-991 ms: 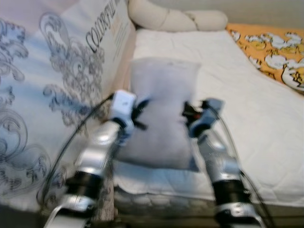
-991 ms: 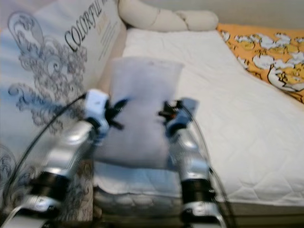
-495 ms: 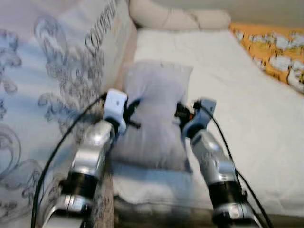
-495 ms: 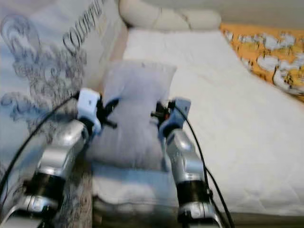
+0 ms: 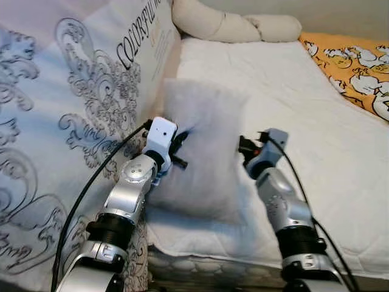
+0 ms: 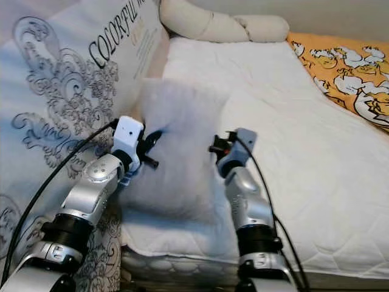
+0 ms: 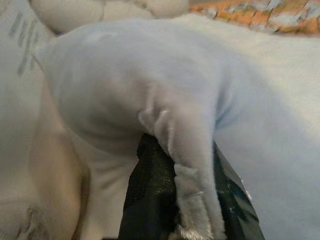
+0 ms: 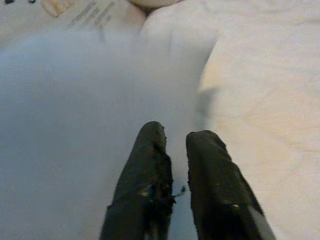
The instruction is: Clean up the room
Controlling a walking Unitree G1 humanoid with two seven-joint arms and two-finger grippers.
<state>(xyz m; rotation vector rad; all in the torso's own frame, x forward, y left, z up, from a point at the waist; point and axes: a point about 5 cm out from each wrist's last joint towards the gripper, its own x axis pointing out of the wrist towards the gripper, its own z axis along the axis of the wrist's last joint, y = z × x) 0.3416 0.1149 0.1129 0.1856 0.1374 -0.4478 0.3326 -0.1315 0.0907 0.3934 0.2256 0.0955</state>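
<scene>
Pillow [image 5: 203, 146] hangs over the bed [image 5: 316, 128] by the headboard; left gripper [image 7: 175, 200] pinches a fold of it; right gripper [image 8: 172, 165], jaws nearly closed and seemingly empty, is at its other edge; next, likely set it straight.

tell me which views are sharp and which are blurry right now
Both eye views are sharp: the bedding print reads clearly, but the grey pillow edges are blurred. Left wrist view is soft but shows the pinched fold. Right wrist view blurs the pillow; the right gripper fingers stay fairly crisp.
</scene>
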